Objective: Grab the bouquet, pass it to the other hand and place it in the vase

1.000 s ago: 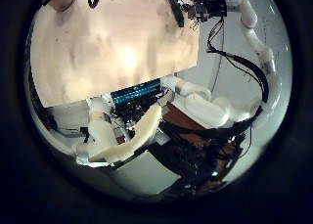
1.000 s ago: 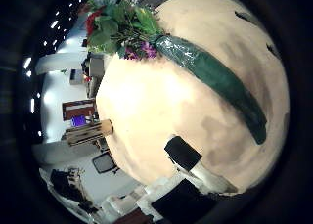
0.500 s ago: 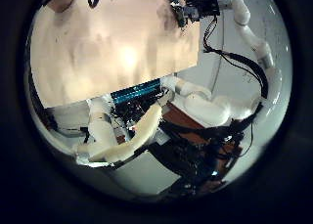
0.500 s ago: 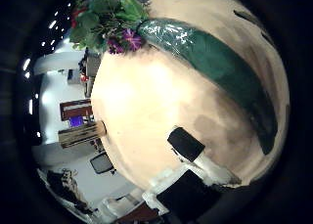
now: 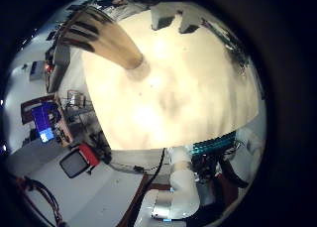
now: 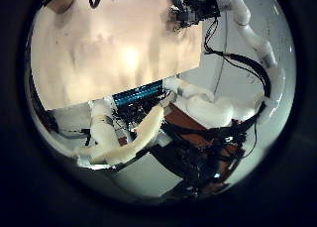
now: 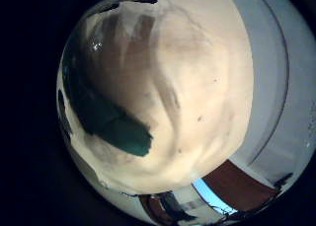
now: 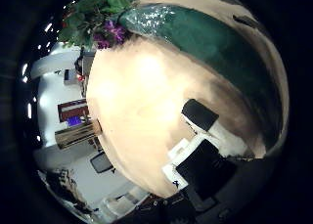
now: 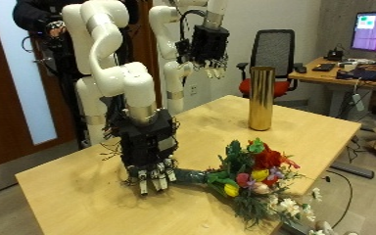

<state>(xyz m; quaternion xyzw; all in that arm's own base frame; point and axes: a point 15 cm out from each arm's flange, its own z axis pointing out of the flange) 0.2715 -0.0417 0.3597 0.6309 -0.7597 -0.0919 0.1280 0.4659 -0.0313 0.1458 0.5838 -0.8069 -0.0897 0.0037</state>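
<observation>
The bouquet [image 9: 251, 177] lies on the wooden table [image 9: 84, 181] near its front edge, red, yellow and purple flowers at one end and a dark green wrapped stem [image 9: 195, 180] at the other. My right hand [image 9: 151, 158] hangs just over the stem end, fingers [image 9: 157, 179] straight and pointing down, holding nothing. The right palm views show the green wrap [image 8: 210, 46] [image 7: 111, 124] close by and the flowers [image 8: 92, 22] beyond. The tall brass vase [image 9: 259, 98] [image 5: 111, 45] stands at the table's far side. My left hand [image 9: 211, 44] hovers high above the table with relaxed fingers, empty.
An office chair [image 9: 281, 51] and a desk with a monitor [image 9: 375, 32] stand behind the table. The table's front edge runs close to the flowers. In the left thumb side view the right hand [image 6: 196, 6] shows at the table's [image 6: 109, 44] edge.
The green wrap has grown larger in the right thumb side view: the right hand has come down closer to the bouquet's stem. The left hand's view has hardly shifted.
</observation>
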